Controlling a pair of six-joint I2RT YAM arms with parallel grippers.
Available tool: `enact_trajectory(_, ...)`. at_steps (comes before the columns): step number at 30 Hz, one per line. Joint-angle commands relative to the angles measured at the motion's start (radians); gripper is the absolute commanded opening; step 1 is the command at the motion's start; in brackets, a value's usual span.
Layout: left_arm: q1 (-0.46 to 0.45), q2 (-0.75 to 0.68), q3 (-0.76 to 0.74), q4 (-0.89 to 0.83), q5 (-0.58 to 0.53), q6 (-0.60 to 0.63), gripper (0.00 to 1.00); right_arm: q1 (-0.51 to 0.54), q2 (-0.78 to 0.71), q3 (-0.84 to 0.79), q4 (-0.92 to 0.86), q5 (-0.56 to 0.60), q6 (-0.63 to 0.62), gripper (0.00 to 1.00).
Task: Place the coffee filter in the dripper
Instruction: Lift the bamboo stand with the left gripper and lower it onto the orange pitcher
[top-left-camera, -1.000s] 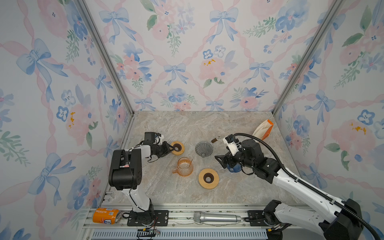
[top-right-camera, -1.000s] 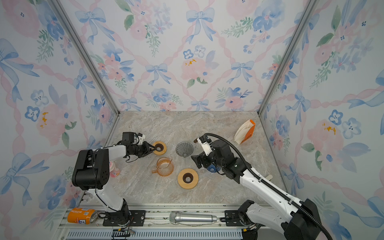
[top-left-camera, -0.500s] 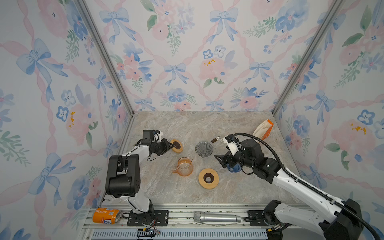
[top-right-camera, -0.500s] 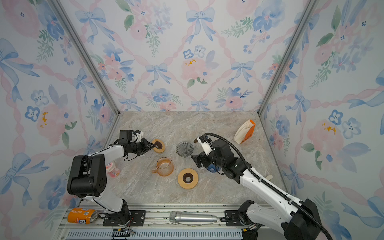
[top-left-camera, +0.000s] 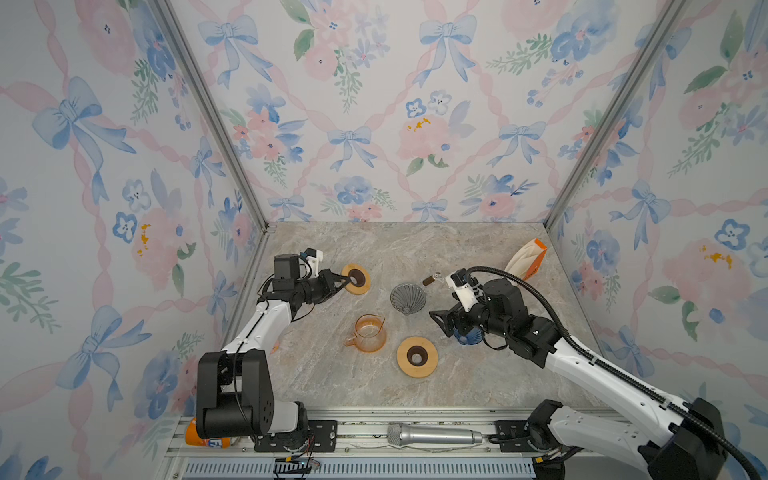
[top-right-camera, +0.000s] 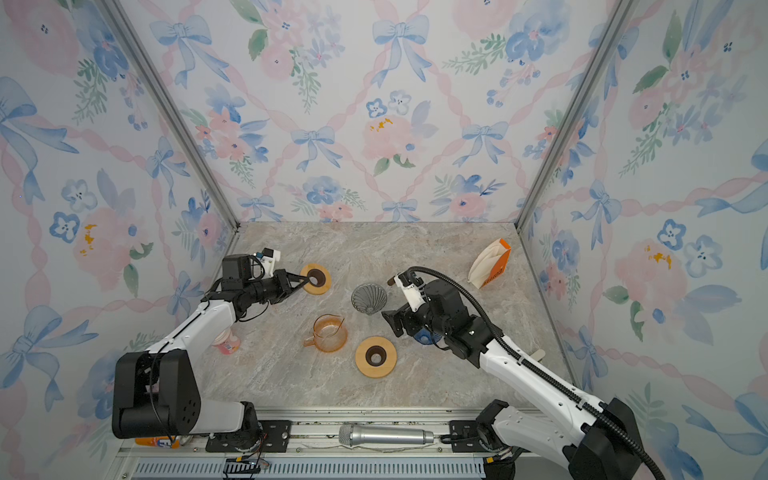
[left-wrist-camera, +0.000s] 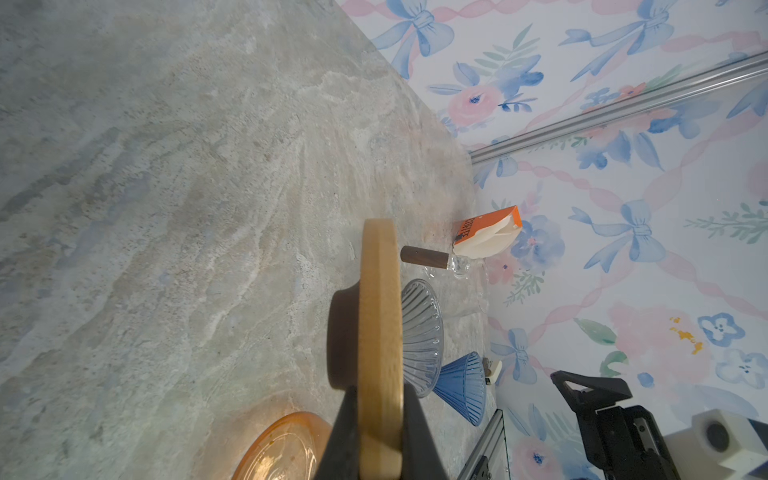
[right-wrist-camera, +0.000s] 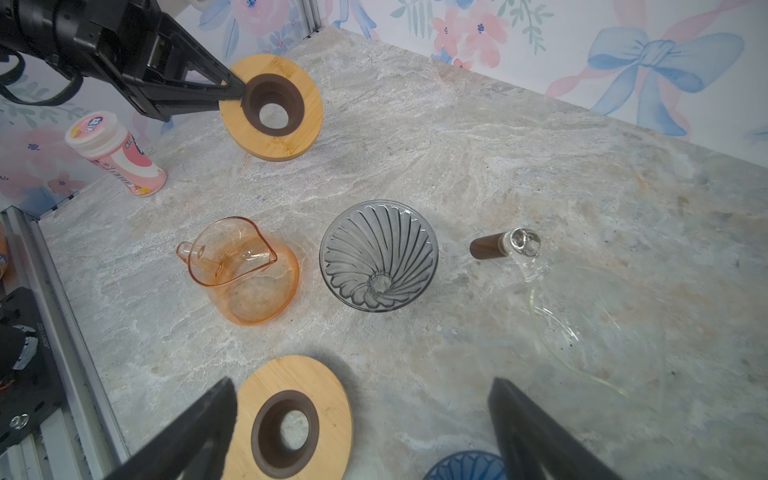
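The left gripper (top-left-camera: 343, 283) has its black fingers (left-wrist-camera: 420, 432) clamped on the rim of a round wooden ring with a dark collar (top-left-camera: 356, 279). The right gripper (right-wrist-camera: 361, 392) hangs spread wide and empty over the mottled stone-look tabletop (top-left-camera: 415, 249). White paper coffee filters in an orange packet (top-left-camera: 524, 259) sit near the floral-papered wall (top-left-camera: 665, 208), well apart from the grey ribbed glass dripper (top-left-camera: 408, 296).

Tally: two wooden ring stands (top-left-camera: 362, 287) (top-left-camera: 429, 362); two cone drippers (top-left-camera: 408, 297) (left-wrist-camera: 461, 386) (right-wrist-camera: 486, 248). One each: orange glass pitcher (top-left-camera: 368, 338), filter pack (top-left-camera: 525, 259), pink canister (right-wrist-camera: 114, 153), orange can (top-left-camera: 190, 435), microphone (top-left-camera: 432, 435).
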Motion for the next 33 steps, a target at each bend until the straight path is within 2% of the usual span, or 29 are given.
enact_trajectory(1, 0.0, -0.058, -0.041, -0.001, 0.065, -0.036, 0.0, 0.011, -0.026, -0.009, 0.01, -0.019, 0.001, 0.96)
enact_trajectory(13, -0.003, -0.227, -0.199, -0.001, 0.167, -0.091, 0.0, 0.02, -0.075, -0.015, -0.02, -0.015, -0.003, 0.96)
enact_trajectory(19, -0.039, -0.296, -0.263, -0.001, 0.18, -0.113, 0.0, 0.034, -0.1, -0.021, -0.035, 0.001, -0.002, 0.96)
enact_trajectory(28, -0.051, -0.3, -0.33, 0.001, 0.173, -0.1, 0.0, 0.053, -0.115, -0.025, -0.043, 0.008, 0.002, 0.96)
enact_trajectory(33, -0.05, -0.286, -0.365, 0.059, 0.167, -0.128, 0.0, 0.058, -0.122, -0.025, -0.05, 0.017, 0.0, 0.96)
